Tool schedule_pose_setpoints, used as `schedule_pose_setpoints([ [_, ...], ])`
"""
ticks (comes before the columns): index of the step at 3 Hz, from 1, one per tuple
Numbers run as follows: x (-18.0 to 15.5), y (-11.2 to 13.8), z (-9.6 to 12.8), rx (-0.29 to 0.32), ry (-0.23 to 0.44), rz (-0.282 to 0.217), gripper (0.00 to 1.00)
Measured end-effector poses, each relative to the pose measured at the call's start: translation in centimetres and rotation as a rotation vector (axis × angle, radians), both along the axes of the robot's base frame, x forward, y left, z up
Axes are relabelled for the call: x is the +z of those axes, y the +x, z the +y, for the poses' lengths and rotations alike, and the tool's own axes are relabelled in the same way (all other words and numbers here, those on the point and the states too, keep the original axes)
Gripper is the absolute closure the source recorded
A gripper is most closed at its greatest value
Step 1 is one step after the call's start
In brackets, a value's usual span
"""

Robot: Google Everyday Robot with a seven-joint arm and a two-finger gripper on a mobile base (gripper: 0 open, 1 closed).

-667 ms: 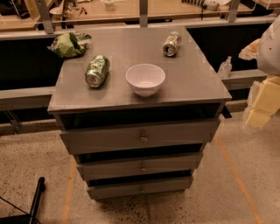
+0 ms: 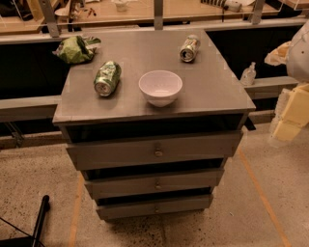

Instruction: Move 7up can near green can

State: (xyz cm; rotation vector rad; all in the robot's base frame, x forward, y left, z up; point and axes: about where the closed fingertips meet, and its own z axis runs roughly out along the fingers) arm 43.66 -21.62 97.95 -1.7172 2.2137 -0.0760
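The 7up can (image 2: 189, 48), silvery-white with green and red marks, lies on its side at the back right of the grey cabinet top (image 2: 212, 91). The green can (image 2: 107, 78), bright green with pale patterning, lies on its side at the left of the top, its silver end facing me. A white bowl (image 2: 161, 87) stands between the two cans. My gripper (image 2: 289, 118), cream-coloured, hangs at the right edge of the view, off the cabinet's right side and above the level of its top, far from both cans. It holds nothing that I can see.
A wrinkled green bag (image 2: 75, 49) lies at the back left corner of the top. The cabinet has three drawers (image 2: 154, 149) below. A wooden bench (image 2: 145, 12) runs behind it. A small clear bottle (image 2: 248, 75) stands on a ledge at the right. A black pole (image 2: 38, 219) lies on the floor at the lower left.
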Motion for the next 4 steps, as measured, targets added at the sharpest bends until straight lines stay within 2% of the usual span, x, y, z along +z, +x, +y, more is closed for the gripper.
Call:
schedule_pose_setpoints([
  [1,0.5,3.5,0.5,0.036,0.047,-0.031,0.00],
  [2,0.6,10.0,1.5,0.050,0.090,-0.049,0.00],
  [3,1.1,17.5,3.1,0.027,0.098,-0.101,0.00],
  [4,3.0,19.3,3.7,0.030,0.115,-0.154,0.00],
])
